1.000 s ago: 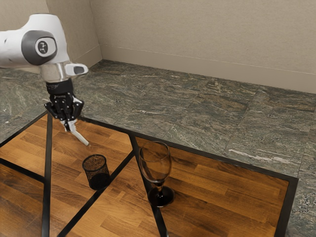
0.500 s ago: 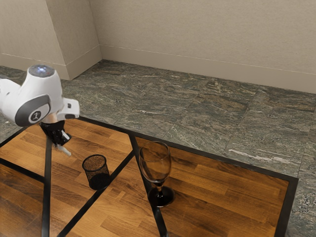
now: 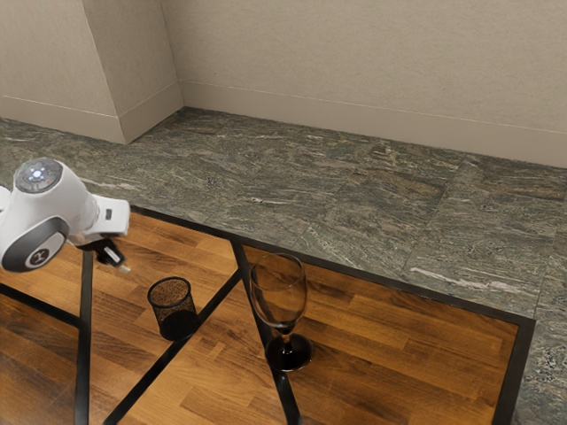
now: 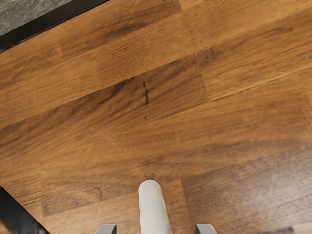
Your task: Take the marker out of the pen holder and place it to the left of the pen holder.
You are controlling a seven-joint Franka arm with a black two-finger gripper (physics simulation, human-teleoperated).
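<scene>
Start at the pen holder (image 3: 171, 308): upright on the table (image 3: 407, 345), mesh sides, with the marker (image 3: 125, 268) out of it. Just beyond, toward the exterior view's left of the pen holder and a little toward the table's far edge, find the marker, pale and slanting out from under the hand, apart from the holder. Looks to be down on the wood or very near it; cannot tell for certain about contact along its length.

Above the marker, on that same side of the pen holder, see the gripper (image 3: 118, 262), low and tilted. Fingers (image 4: 205, 229) well apart in the wrist view, with wood visible on both sides of the marker between them; gripping nothing, to judge by those gaps.

Farther off, toward the exterior view's right of the pen holder, see the wine glass (image 3: 290, 353), upright and well clear of the marker.

Judge this as the release, with the lifting-out done and the placing all but finished. Next, keep the fingers spread and back straight away from the marker, without dragging or rolling it. Avoid any swing toward the pen holder, for fear of tipping it. After withdrawing, check for a settled marker beside the holder.
</scene>
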